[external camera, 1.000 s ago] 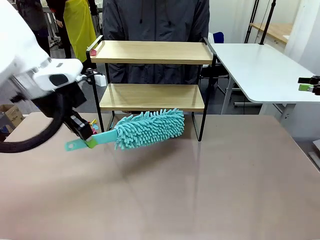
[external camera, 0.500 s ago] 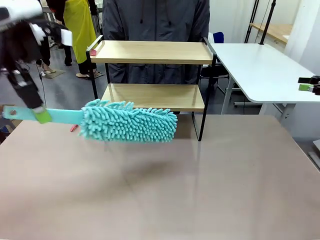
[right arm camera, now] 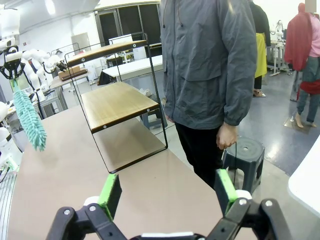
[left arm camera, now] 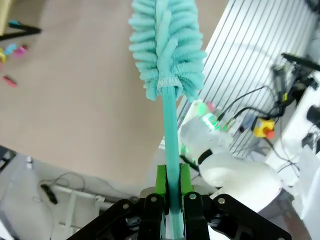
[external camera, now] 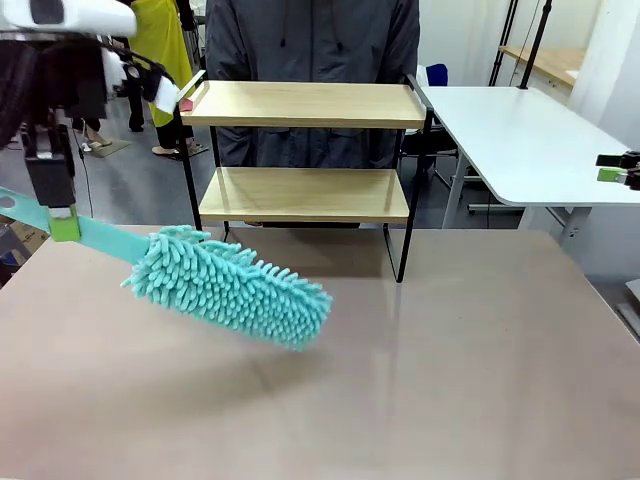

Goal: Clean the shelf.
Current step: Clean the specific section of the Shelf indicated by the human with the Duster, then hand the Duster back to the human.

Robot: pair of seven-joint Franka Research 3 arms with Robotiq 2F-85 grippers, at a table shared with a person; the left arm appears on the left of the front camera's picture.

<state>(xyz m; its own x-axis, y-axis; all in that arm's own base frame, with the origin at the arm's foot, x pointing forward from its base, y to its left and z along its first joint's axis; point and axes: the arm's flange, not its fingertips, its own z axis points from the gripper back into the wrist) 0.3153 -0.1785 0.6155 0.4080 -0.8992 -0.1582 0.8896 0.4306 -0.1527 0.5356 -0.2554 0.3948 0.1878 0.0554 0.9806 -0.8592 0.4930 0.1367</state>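
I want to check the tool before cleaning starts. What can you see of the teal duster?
The duster is teal: a fluffy head of noodle-like, chenille-looking strands on a flat, plastic-looking handle. The left claw is shut on the handle near its end, with a green pad on each face. The duster hangs over the brown table, head sloping down toward the middle, in front of the shelf and apart from it.

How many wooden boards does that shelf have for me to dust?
2: the upper board at the top, and the lower board directly beneath it. None looks hidden.
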